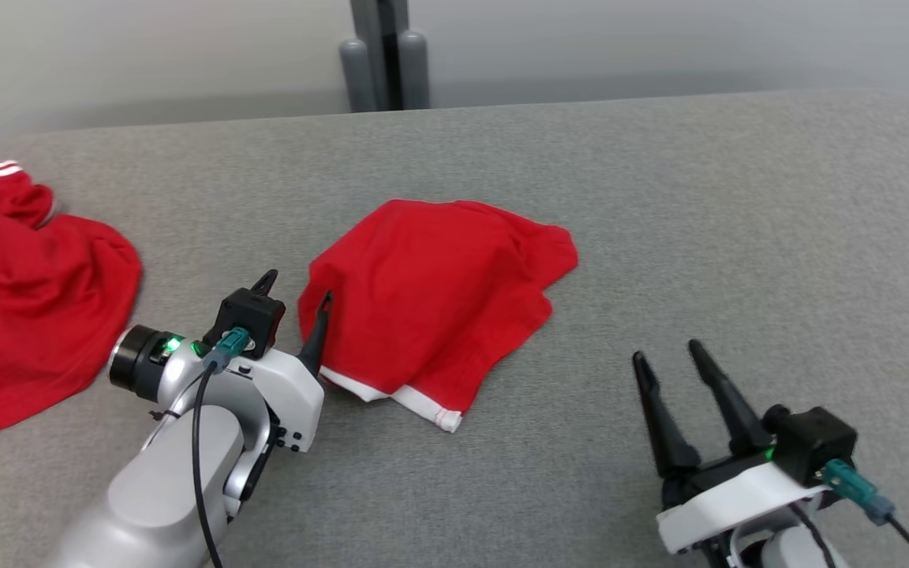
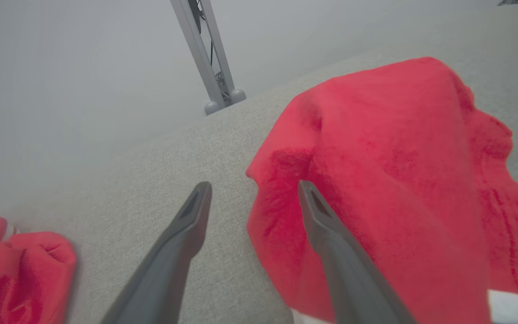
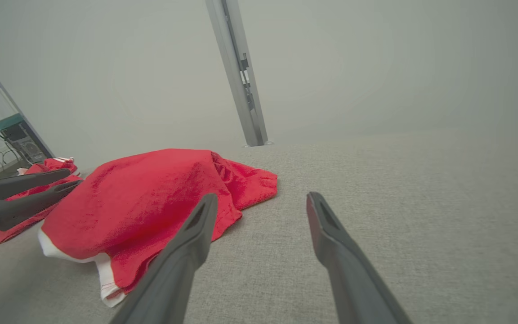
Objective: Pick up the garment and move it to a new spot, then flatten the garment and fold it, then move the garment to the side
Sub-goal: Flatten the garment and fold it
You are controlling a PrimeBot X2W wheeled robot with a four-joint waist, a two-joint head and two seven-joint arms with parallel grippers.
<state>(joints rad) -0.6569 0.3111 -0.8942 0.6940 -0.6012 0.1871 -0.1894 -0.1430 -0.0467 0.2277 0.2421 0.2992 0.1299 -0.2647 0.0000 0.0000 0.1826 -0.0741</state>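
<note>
The garment (image 1: 431, 300) is a red piece with white trim, lying folded in a loose heap at the middle of the grey table (image 1: 660, 197). My left gripper (image 1: 297, 286) stands open at its left edge. In the left wrist view the right finger (image 2: 331, 234) lies against the garment (image 2: 398, 171), and the left finger (image 2: 182, 238) is over bare table. My right gripper (image 1: 667, 352) is open near the table's front right, apart from the cloth. From the right wrist, the garment (image 3: 151, 198) lies ahead to the left of my right gripper (image 3: 262, 197), with the left gripper (image 3: 73, 177) beyond it.
A second red garment (image 1: 20, 300) with white stripes lies crumpled at the table's left side. A grey metal post (image 1: 383, 55) rises behind the far edge. The table's right half is bare grey fabric.
</note>
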